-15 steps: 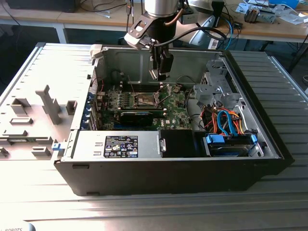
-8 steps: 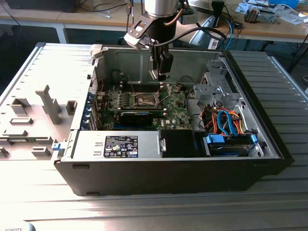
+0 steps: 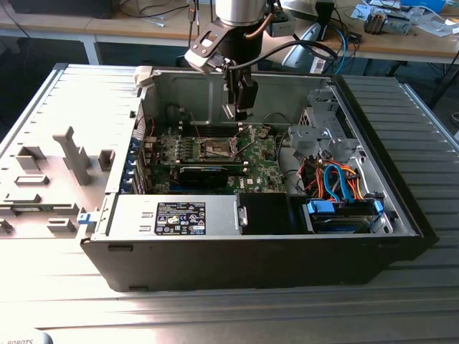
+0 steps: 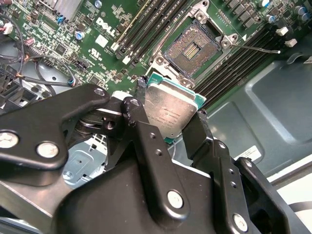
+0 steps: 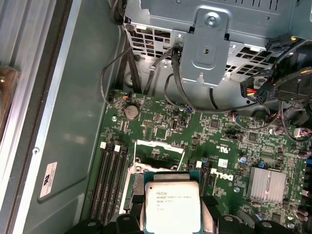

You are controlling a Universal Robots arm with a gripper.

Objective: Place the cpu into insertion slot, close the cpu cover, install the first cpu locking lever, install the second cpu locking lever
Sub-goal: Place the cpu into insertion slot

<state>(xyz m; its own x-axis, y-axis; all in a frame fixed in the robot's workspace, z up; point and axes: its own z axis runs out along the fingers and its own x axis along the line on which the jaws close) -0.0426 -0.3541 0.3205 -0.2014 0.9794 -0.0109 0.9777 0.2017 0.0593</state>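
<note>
Jaws of the black gripper (image 4: 170,103) clamp the silver-grey square cpu (image 5: 170,207), unseated, clear of the empty brownish-gold insertion slot (image 4: 191,48).

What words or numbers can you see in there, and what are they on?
cpu: dark print lines on its top, too small to read.
Green board: white brand letters, not quoted.
Black label on the silver metal cover: too small.
White sticker on the case wall: too small.
</note>
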